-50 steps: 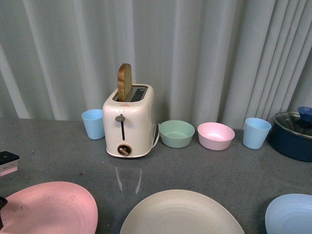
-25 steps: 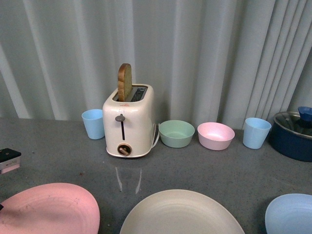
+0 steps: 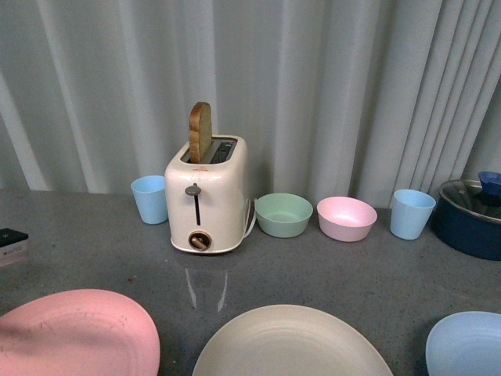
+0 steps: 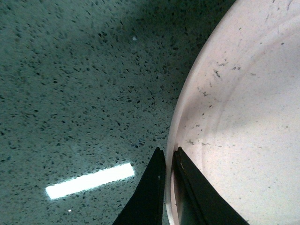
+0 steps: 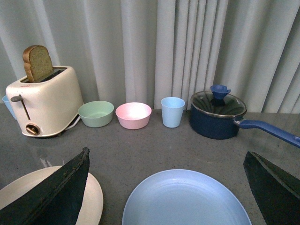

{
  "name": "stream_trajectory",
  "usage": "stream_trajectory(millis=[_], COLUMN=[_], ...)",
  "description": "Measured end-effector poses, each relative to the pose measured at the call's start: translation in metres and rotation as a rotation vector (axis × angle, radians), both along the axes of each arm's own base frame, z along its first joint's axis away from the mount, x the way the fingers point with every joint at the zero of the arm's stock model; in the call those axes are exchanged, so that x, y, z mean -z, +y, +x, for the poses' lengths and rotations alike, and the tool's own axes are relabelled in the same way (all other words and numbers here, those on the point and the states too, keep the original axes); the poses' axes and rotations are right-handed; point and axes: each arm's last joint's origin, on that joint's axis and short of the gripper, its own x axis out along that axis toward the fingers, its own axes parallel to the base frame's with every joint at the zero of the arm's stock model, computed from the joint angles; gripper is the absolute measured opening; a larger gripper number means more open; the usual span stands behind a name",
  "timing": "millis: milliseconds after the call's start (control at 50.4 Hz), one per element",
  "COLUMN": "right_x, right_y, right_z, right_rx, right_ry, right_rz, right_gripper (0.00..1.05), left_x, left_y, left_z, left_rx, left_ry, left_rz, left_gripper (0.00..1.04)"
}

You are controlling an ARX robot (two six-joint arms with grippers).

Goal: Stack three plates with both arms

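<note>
The pink plate [image 3: 74, 333] lies at the front left of the grey counter, the cream-beige plate [image 3: 290, 345] at the front middle, the light blue plate [image 3: 468, 343] at the front right. In the left wrist view my left gripper [image 4: 169, 157] is shut on the rim of the pink plate [image 4: 243, 122], one finger outside the rim and one inside. In the right wrist view my right gripper [image 5: 166, 159] is wide open above the light blue plate [image 5: 185, 199], its fingers on either side of it; the cream-beige plate [image 5: 96, 199] shows beside it. Neither gripper shows in the front view.
A cream toaster [image 3: 207, 196] with a bread slice stands at the back. Beside it are a blue cup [image 3: 149, 199], a green bowl [image 3: 283, 214], a pink bowl [image 3: 346, 218], another blue cup [image 3: 412, 213] and a dark blue lidded pot [image 3: 472, 215]. A small device [image 3: 12, 244] sits at the left edge.
The pink plate has shifted slightly right and its left edge has risen. The device at the left edge sits a little higher in the view. The other plates have not moved.
</note>
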Motion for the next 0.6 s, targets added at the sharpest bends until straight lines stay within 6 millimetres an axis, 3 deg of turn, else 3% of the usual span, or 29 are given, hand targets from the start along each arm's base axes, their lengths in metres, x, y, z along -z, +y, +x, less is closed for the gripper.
stream_trajectory(millis=[337,595], right_x=[0.0,0.0], right_y=[0.0,0.0], right_z=[0.0,0.0], right_rx=[0.0,0.0], right_ry=[0.0,0.0], right_rz=[0.0,0.0], right_gripper=[0.97,0.97], left_x=[-0.064,-0.098], left_y=[0.021,0.024], left_z=[0.015,0.018], left_rx=[-0.048,-0.074], left_ry=[-0.083,-0.114], left_rz=[-0.037,-0.118], left_gripper=[0.03,0.03])
